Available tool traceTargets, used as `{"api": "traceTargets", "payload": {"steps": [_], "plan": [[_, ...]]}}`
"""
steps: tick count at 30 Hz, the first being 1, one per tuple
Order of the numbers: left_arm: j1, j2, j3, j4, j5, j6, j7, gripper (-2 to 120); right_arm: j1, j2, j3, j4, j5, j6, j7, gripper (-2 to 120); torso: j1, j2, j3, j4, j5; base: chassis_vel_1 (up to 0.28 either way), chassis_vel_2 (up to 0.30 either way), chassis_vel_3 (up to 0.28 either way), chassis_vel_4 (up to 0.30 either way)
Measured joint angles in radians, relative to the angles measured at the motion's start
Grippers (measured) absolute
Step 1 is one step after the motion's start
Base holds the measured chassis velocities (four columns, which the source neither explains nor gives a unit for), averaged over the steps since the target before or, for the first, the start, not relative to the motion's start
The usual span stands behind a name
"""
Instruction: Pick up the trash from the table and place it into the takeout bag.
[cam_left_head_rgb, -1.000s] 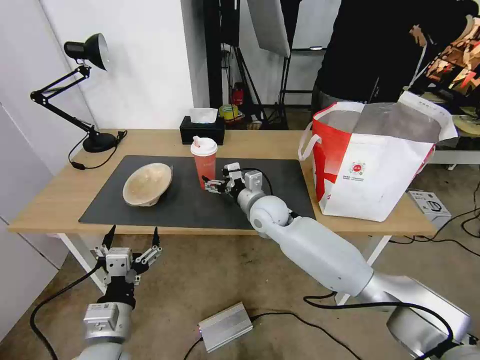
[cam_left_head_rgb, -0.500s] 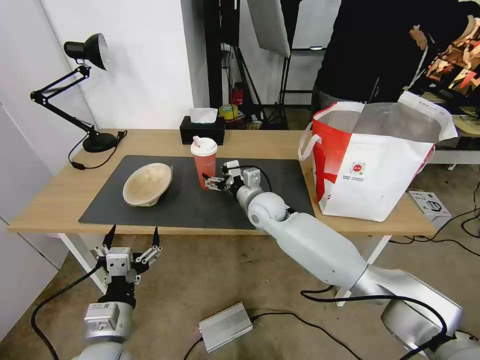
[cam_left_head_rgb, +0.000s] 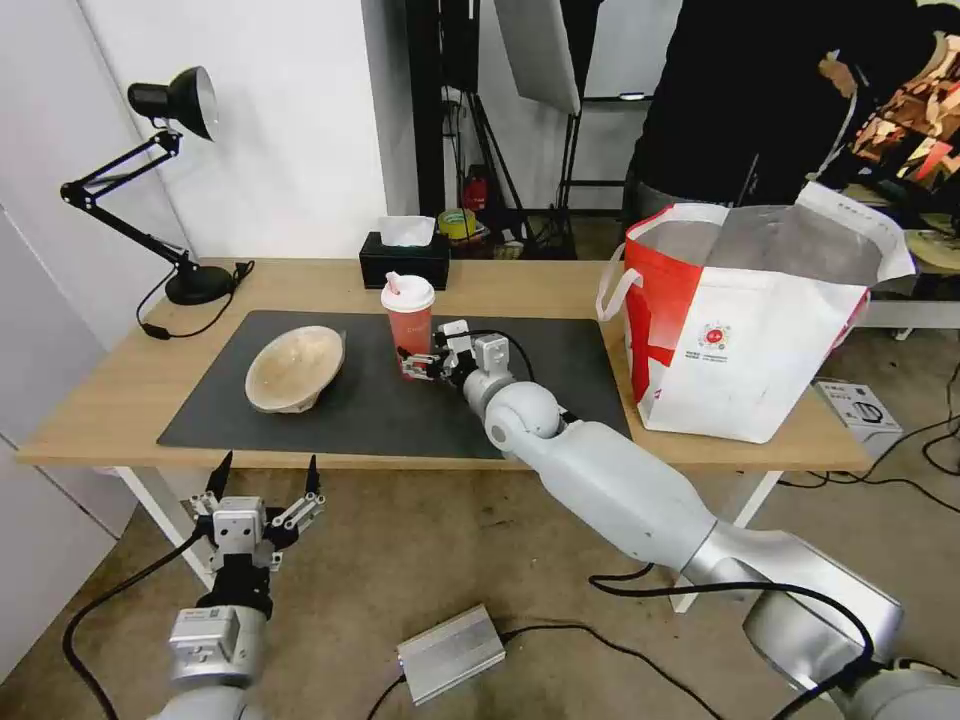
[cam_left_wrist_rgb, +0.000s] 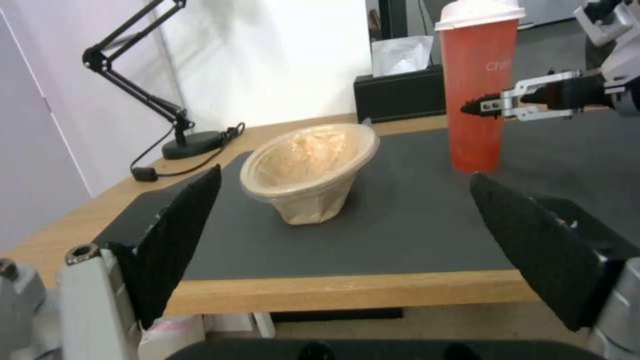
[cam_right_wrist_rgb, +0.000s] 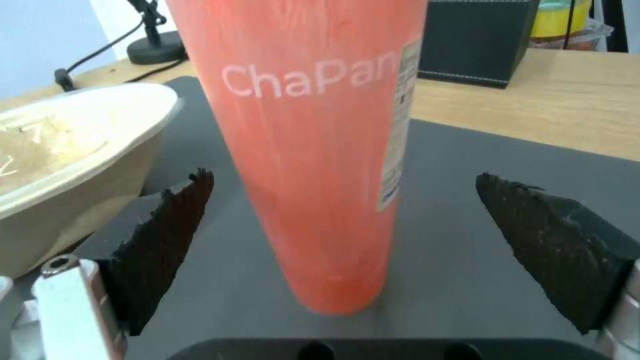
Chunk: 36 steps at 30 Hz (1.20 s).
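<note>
Two pieces of trash are sitting on the dark mat (cam_left_head_rgb: 380, 410) of the table (cam_left_head_rgb: 110, 400): the red cup (cam_left_head_rgb: 409, 325) upright w/ its white lid on, and the beige bowl (cam_left_head_rgb: 293, 367) sitting on its base just beside it. You're working the cup w/ the right gripper (cam_left_head_rgb: 413, 364), around the cup's mid-body, fingers spread wide. In the right wrist view one finger (cam_right_wrist_rgb: 163, 240) is flanking each side of the cup (cam_right_wrist_rgb: 313, 150), neither touching it, so nothing's held yet.

The left gripper (cam_left_head_rgb: 263, 480) is hanging open in front of the table's front edge, idle.

To do this grab well, IMO: you're sitting near mid-body on a tall tapered cup, so think about keeping that height while closing; a pinch near the bottom is likely to let it tip. Keep it centred between the fingers so both pads are landing together and it isn't getting shoved sideways into the bowl. Squeeze gently, since the wall probably flexes and the lid could pop. Lift straight up, keeping it upright in case there's liquid left.

The bag (cam_left_head_rgb: 745, 320) is standing open at the table's right end, well apart from the cup, its rim high, so you're needing clearance on the carry over.
</note>
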<state>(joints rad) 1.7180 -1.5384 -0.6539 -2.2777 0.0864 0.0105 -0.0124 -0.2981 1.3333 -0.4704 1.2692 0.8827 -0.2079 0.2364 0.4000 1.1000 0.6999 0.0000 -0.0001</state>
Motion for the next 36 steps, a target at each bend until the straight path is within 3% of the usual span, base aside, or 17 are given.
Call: {"api": "traceTargets", "payload": {"steps": [36], "plan": [[-0.001, -0.001, -0.002, 0.015, -0.001, -0.022, 0.000, 100, 0.053, 0.097, -0.001, -0.163, -0.037, 0.047, -0.062, 100, 0.000, 0.000, 0.000, 0.0000, 0.0000, 0.000, 0.000, 0.000, 0.000]]}}
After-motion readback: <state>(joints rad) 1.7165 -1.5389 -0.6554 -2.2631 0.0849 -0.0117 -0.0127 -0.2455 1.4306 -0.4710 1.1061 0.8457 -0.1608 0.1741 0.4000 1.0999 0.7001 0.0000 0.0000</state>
